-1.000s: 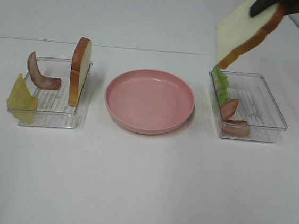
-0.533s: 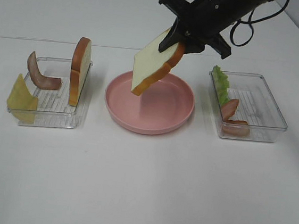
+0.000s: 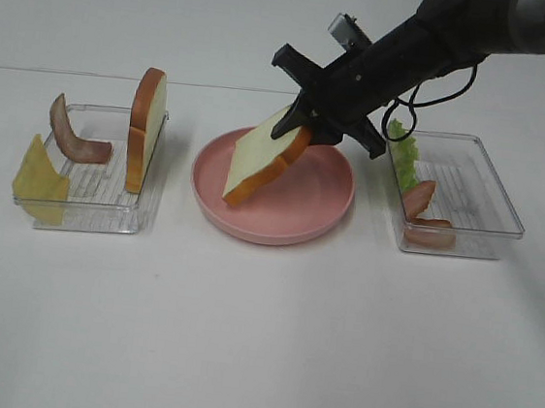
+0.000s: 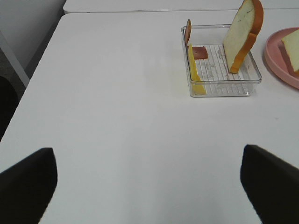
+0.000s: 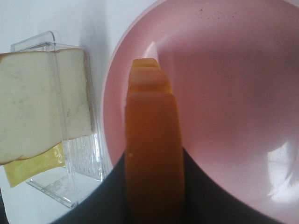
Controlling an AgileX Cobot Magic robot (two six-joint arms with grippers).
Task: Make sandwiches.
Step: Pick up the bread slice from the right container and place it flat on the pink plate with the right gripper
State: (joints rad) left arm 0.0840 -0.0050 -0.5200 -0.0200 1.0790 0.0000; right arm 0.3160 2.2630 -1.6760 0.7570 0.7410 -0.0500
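My right gripper [image 3: 305,129] is shut on a white bread slice [image 3: 260,156] with orange-tan crust and holds it tilted over the pink plate [image 3: 321,204], its lower corner at or near the plate's left part. The right wrist view shows the slice's crust edge [image 5: 152,158] over the plate [image 5: 224,93]. A second bread slice [image 3: 146,128] stands upright in the left tray [image 3: 87,206] with a sausage [image 3: 73,134] and a cheese slice [image 3: 39,180]. Lettuce [image 3: 404,155] and sausage pieces [image 3: 428,230] lie in the right tray [image 3: 487,207]. My left gripper [image 4: 149,182] is open, far from the left tray [image 4: 219,88].
The white table [image 3: 258,339] carries the plate between the two clear trays. The right arm's cable [image 3: 431,89] hangs over the right tray's far left corner. In the left wrist view the table's edge [image 4: 37,70] runs beside the left tray.
My right gripper has carried the bread slice from above the right tray leftwards and down, to low over the pink plate. The trays' contents have not moved.
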